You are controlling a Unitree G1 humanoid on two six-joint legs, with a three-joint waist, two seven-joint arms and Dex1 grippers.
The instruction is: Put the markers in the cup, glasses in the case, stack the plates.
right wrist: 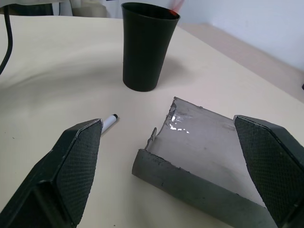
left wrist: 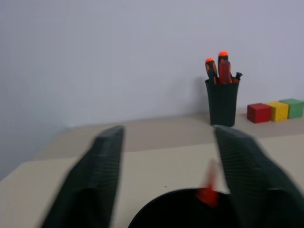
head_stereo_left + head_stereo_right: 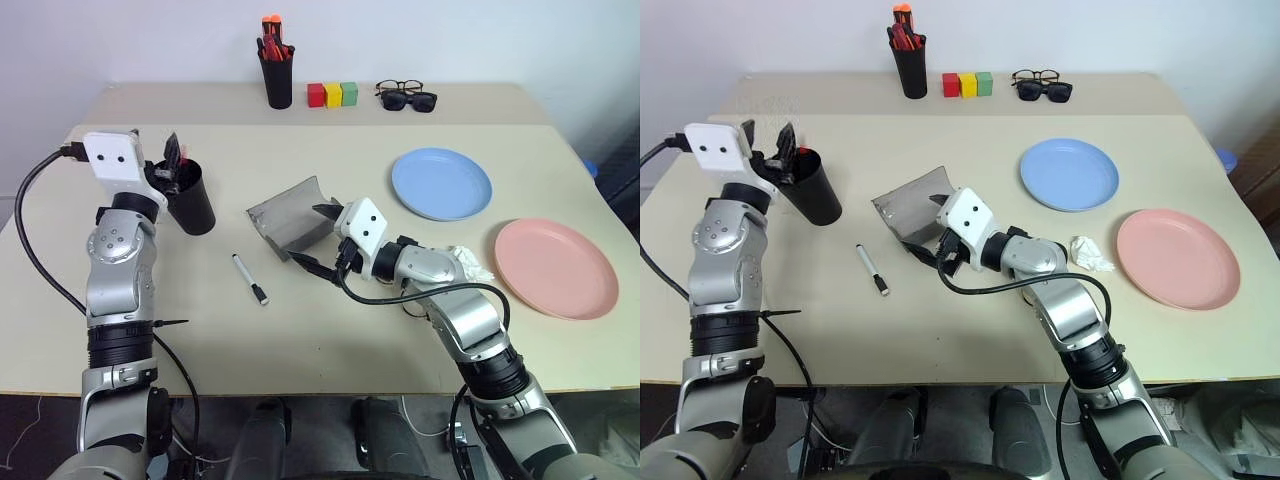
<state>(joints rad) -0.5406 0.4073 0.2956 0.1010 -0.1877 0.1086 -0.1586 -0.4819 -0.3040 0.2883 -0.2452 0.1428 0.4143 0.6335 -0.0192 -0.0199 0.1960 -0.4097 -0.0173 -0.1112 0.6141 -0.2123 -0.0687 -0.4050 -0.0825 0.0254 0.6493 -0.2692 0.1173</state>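
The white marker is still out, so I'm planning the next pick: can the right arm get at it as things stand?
Probably yes. The white marker lies alone on bare table, beside the open right pincer, which faces the case; nothing lies between them.

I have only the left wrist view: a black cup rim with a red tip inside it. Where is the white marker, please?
Observer: The white marker lies flat on the table, nearer the robot than the cup and the case, touching neither.
Operator: Is the case open or closed?
Observer: Open. The right gripper is at it, jaws wide apart.
Operator: And the plates, are they stacked?
Observer: Not yet. The blue plate and the pink plate lie side by side, apart.
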